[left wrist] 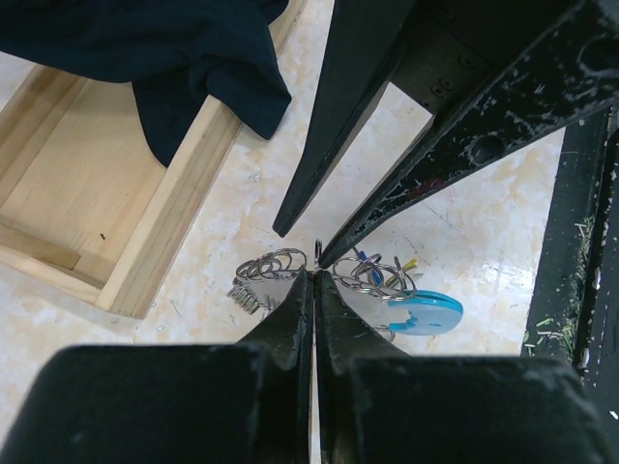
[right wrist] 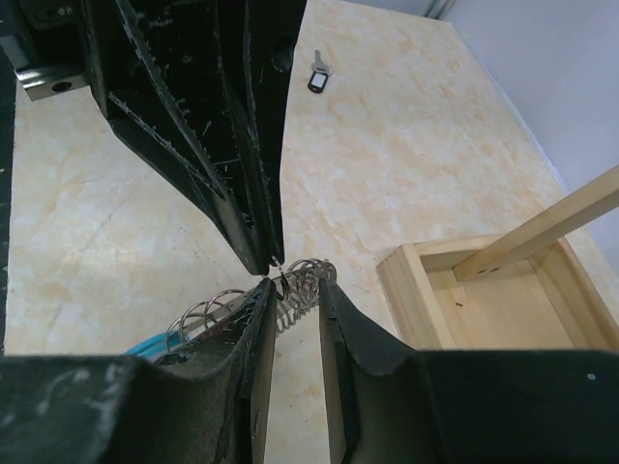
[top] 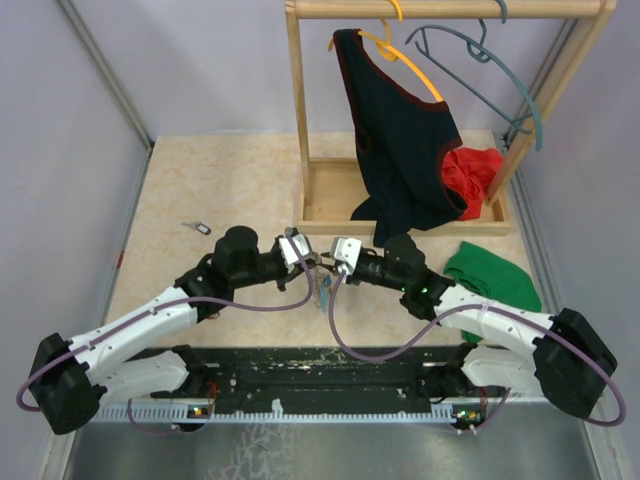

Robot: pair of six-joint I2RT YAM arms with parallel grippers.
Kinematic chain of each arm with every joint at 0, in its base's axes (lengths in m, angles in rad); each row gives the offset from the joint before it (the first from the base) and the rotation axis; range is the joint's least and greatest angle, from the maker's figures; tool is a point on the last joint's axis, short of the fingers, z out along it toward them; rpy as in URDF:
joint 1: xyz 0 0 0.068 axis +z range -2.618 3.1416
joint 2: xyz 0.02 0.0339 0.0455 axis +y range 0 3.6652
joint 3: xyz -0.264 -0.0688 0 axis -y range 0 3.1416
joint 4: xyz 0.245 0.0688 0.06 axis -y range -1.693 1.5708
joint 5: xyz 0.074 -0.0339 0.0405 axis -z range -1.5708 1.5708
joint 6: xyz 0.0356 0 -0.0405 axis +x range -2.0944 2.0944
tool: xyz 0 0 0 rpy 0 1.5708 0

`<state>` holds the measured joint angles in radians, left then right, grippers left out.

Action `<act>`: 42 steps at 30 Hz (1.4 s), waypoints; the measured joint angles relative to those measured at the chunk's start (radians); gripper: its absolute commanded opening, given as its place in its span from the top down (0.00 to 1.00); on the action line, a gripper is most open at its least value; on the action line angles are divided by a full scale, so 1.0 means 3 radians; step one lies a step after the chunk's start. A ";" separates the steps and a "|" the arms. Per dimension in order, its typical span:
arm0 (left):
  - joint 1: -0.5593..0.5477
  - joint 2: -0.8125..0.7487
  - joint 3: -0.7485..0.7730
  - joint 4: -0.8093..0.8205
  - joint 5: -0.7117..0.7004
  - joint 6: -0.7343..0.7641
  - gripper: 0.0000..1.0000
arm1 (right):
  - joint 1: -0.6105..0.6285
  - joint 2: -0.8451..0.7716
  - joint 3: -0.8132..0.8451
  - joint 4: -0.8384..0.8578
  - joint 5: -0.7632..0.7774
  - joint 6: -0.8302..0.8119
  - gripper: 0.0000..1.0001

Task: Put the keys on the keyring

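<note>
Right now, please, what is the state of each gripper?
Left gripper: closed, pinching the keyring wire.
Right gripper: open, at the keyring coil, not gripping it.

The beige table (top: 230, 180) bears a wooden rack (top: 325, 195). A black-headed key (top: 198, 228) lies well left of it, a green cloth (top: 495, 275) just beside its right end.

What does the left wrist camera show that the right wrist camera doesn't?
Only the left wrist view: a dark garment hanging over the wooden base. Only the right wrist view: a lone black-headed key lying apart on the table. Both views: the coiled keyring with its light-blue section, the wooden base, and the shut left tool meeting the right tool at the ring.
</note>
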<state>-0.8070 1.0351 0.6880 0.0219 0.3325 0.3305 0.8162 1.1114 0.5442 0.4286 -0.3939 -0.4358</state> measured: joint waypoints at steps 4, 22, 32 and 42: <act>0.0000 0.0000 0.0000 0.0000 0.0000 -0.0004 0.99 | 0.0000 0.0065 0.0000 -0.0017 -0.0008 -0.0023 0.77; 0.0000 0.0001 0.0006 -0.0010 0.0000 -0.0004 0.99 | 0.0000 0.0085 0.0006 -0.0024 -0.0053 -0.0027 0.82; -0.0001 0.0024 0.0033 -0.0029 0.0000 -0.0004 0.99 | 0.0000 0.0019 0.0056 -0.0053 -0.0064 -0.0020 0.82; -0.0001 0.0025 0.0050 -0.0053 0.0001 -0.0004 0.99 | 0.0000 0.0019 0.0074 -0.0114 -0.0057 -0.0033 0.82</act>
<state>-0.8074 1.0428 0.7029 0.0059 0.3328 0.3294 0.8162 1.1172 0.5663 0.3943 -0.4110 -0.4458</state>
